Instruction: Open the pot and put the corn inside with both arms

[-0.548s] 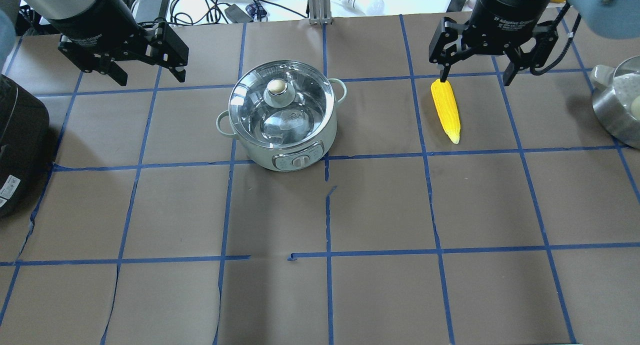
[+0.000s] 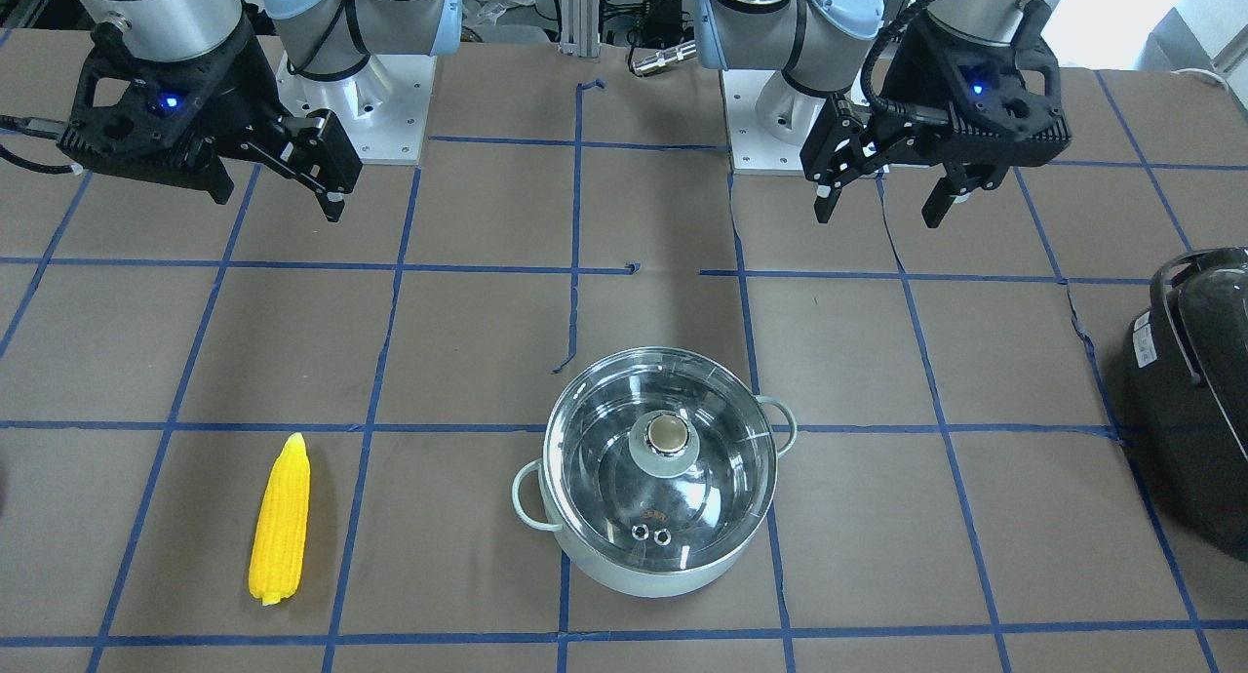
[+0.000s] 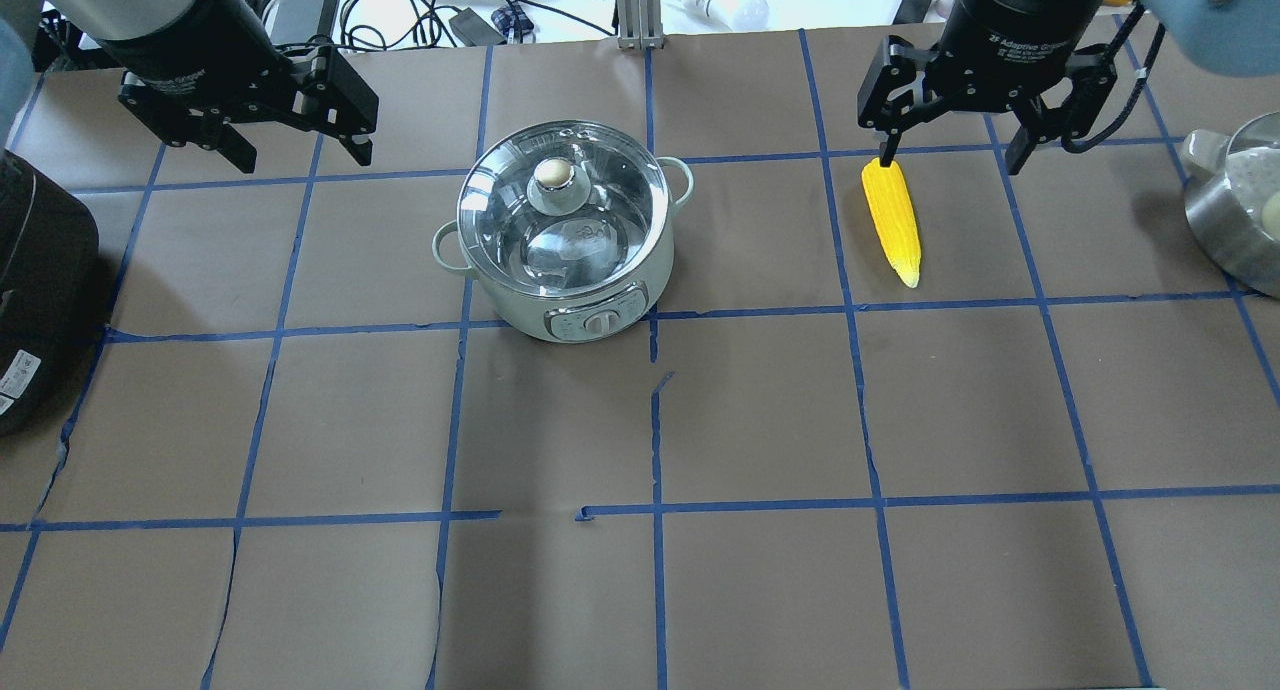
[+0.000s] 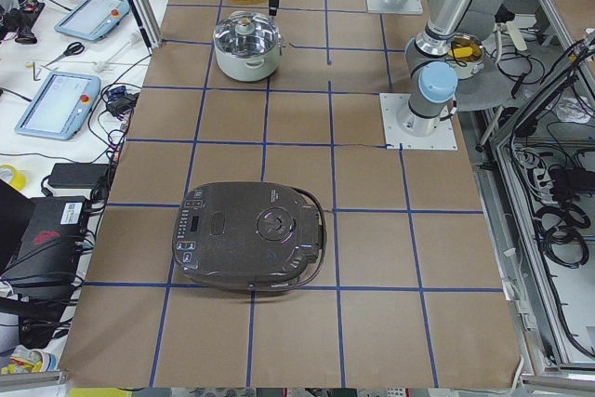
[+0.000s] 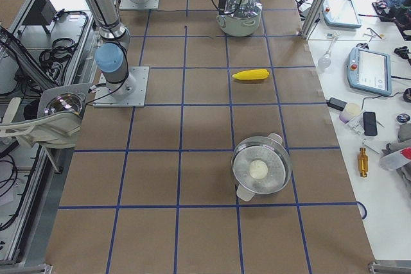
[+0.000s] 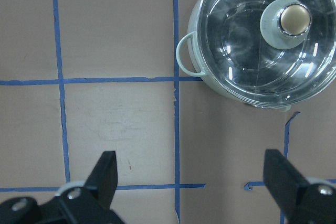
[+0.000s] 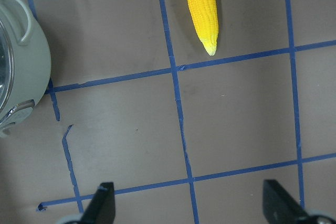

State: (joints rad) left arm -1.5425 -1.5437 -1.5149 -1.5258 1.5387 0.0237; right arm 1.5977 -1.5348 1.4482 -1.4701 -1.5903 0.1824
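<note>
With the left claw [image 3: 302, 156] and the right claw [image 3: 950, 158] both wide open, the left one should come straight down over the pot [image 3: 500, 292] lid's knob [image 3: 553, 175] and pinch it tight.

The table [image 3: 760, 410] is covered in brown paper, with blue tape lines [image 3: 658, 590] making big squares. A white bench [image 4: 23, 44] runs along one side, holding two screens [image 4: 58, 104]. Black cables [image 4: 558, 220] lie in loops on the other side. The light is bright and even.
</note>
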